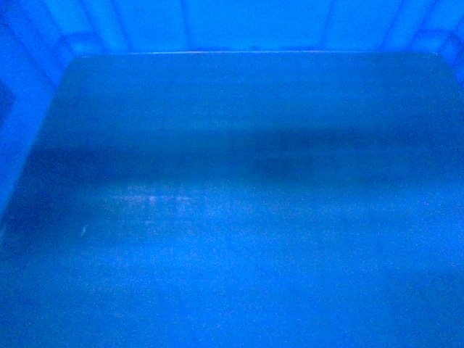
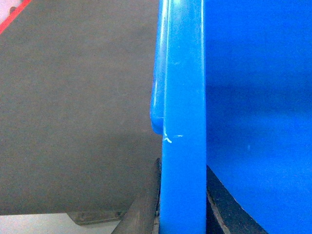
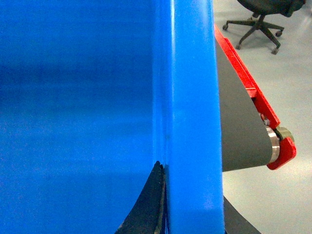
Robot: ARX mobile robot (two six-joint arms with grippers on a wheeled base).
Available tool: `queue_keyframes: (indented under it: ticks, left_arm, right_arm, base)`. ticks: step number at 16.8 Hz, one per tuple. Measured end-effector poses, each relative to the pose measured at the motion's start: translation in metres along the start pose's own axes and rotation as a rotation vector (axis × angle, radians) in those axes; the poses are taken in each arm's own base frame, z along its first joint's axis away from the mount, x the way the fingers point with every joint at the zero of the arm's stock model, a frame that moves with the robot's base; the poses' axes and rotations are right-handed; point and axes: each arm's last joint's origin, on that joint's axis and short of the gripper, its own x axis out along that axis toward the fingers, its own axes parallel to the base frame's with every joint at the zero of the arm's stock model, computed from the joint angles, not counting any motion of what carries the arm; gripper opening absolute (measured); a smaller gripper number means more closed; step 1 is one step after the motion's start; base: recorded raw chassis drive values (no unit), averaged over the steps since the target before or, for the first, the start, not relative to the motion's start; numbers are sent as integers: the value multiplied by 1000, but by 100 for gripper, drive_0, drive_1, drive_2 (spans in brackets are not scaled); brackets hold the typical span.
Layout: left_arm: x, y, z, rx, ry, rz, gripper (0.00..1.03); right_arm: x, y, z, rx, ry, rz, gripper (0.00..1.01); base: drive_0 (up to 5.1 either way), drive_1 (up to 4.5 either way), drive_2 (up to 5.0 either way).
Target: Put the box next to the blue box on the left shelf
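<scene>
**user1:** Crates, how many do you count? I get one: a single blue box [image 1: 239,203] filling the whole head view, just its glossy floor and a strip of ribbed wall along the top.

**user2:** Same, one box. Two grippers, one per wrist view. One grey conveyor belt [image 3: 239,122] with a red side frame [image 3: 253,92] and a metal end roller [image 3: 273,144], and one black office chair [image 3: 258,19] on the pale floor behind it (only its wheeled base shows).

**user1:** Where's the box relative to the grippers?

**user2:** Left gripper [image 2: 183,214] has a dark finger [image 2: 144,204] on the outer side of the box's thick rim and another dark one on the inner side, so the rim sits between them, clamped. Right gripper [image 3: 192,214] is the same: one dark finger [image 3: 148,204] inside against the wall, the other just peeking out on the outer side, closed on the rim.

**user1:** And the box itself?

**user2:** Over the grey belt in both wrist views. Can't tell whether it touches the belt.
</scene>
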Motion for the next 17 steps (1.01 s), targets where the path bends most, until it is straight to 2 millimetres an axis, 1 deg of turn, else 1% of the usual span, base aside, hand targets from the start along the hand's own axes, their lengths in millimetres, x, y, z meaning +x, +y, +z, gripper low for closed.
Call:
queue_keyframes:
  ticks: [17]
  left_arm:
    - [0, 0, 0, 0, 0, 0, 10]
  right_arm:
    - [0, 0, 0, 0, 0, 0, 9]
  base:
    - [0, 0, 0]
